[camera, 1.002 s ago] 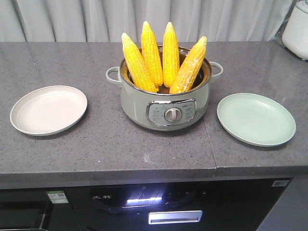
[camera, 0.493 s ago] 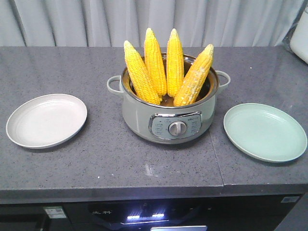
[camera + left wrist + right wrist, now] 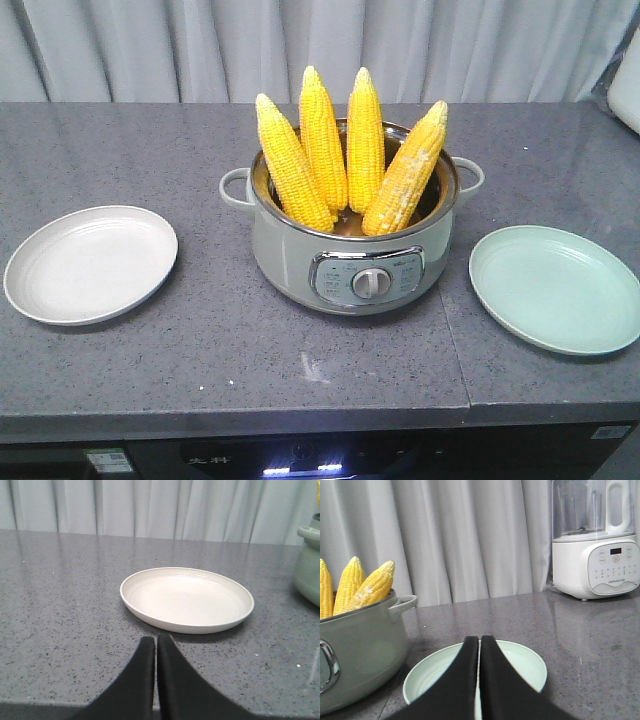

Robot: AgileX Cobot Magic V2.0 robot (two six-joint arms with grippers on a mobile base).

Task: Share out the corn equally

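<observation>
Several yellow corn cobs [image 3: 322,140] stand upright, tips up, in a pale green electric pot [image 3: 290,250] at the counter's middle. A cream plate [image 3: 90,264] lies to its left, a mint green plate [image 3: 556,287] to its right; both hold nothing. My left gripper [image 3: 156,639] is shut, empty, just short of the cream plate [image 3: 187,598]. My right gripper [image 3: 479,639] is shut, empty, in front of the green plate [image 3: 530,665], with the pot [image 3: 360,650] and corn [image 3: 370,587] to its left. Neither gripper shows in the front view.
A white blender [image 3: 595,540] stands at the counter's back right. Grey curtains [image 3: 320,45] hang behind the speckled grey counter [image 3: 200,340]. An oven front with lit display [image 3: 300,465] sits below the counter's edge.
The front view has shifted: pot and plates sit lower and look larger in the frame, and less of the oven front below the counter shows. Nothing on the counter has moved.
</observation>
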